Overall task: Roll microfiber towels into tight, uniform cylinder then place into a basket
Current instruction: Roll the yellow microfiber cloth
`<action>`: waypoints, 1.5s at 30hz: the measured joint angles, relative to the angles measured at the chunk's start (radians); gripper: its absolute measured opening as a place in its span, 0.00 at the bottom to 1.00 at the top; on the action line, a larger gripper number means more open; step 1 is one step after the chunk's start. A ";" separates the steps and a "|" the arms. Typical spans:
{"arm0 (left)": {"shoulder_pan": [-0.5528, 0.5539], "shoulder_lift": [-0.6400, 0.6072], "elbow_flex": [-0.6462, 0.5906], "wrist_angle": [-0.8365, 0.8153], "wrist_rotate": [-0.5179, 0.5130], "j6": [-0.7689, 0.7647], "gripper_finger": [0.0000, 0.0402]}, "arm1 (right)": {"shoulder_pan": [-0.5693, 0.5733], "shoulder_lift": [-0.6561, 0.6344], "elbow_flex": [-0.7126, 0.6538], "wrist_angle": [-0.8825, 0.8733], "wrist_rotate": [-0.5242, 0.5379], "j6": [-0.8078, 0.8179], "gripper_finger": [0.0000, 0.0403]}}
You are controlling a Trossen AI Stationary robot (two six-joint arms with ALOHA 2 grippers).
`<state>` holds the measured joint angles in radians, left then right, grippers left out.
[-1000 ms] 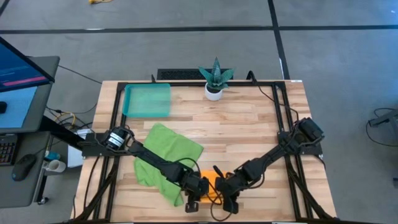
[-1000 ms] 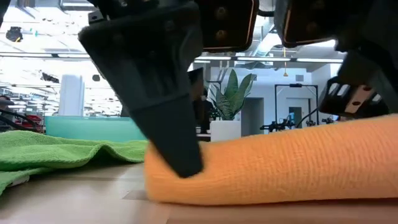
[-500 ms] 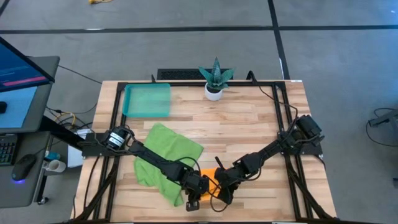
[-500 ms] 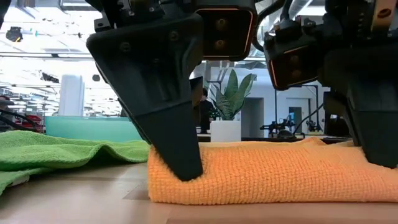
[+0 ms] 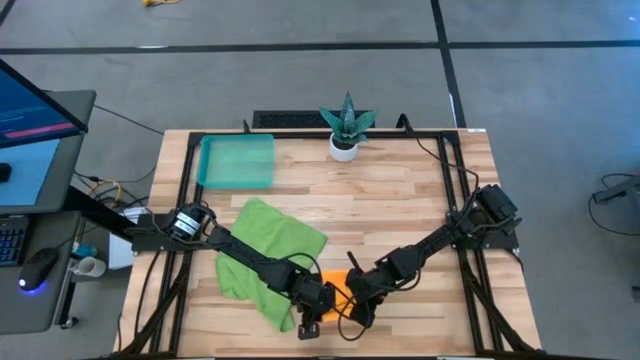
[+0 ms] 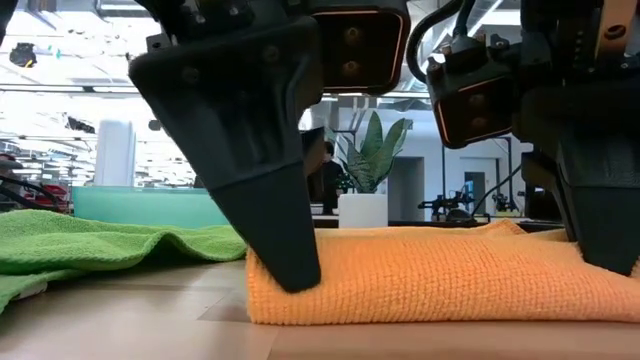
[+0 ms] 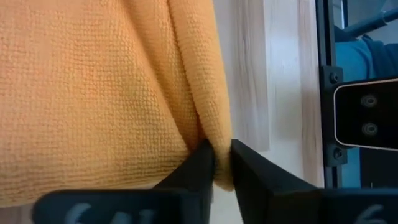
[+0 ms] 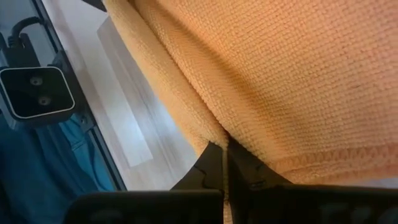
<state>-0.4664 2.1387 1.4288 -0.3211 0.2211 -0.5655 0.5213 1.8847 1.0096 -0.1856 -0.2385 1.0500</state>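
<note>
The lime green towel [image 5: 268, 255] sprawls loose toward the worktop's left side, just short of the teal basket [image 5: 237, 161] at the far left corner. At the near edge the orange towel [image 6: 430, 275], soft and springy, lies folded; the left gripper [image 7: 221, 163] and right gripper [image 8: 225, 154] each pinch its hem — best gripped there, at the ends

Both pincers meet over the orange towel [image 5: 337, 293] at the surface's near edge, green towel [image 5: 262, 255] just beside.
</note>
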 joint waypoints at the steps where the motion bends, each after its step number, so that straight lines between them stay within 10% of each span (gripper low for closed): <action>1: 0.000 0.000 0.000 -0.001 -0.003 0.000 0.17 | 0.000 0.000 0.000 0.000 0.002 0.000 0.04; 10: 0.012 -0.016 -0.002 -0.035 -0.009 0.095 0.34 | -0.002 0.000 -0.001 -0.009 0.038 -0.003 0.04; 17: -0.061 -0.115 -0.006 -0.174 -0.268 0.143 0.31 | -0.002 0.000 -0.001 -0.017 0.054 -0.010 0.04; 28: -0.185 -0.112 -0.011 0.094 -0.622 0.409 0.25 | -0.002 0.000 -0.001 -0.016 0.059 -0.011 0.04; 45: -0.071 -0.020 -0.009 0.079 -0.474 0.338 0.05 | 0.000 0.002 -0.001 -0.013 0.059 -0.022 0.03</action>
<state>-0.5378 2.1184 1.4200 -0.2421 -0.2531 -0.2276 0.5209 1.8862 1.0084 -0.1988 -0.1795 1.0283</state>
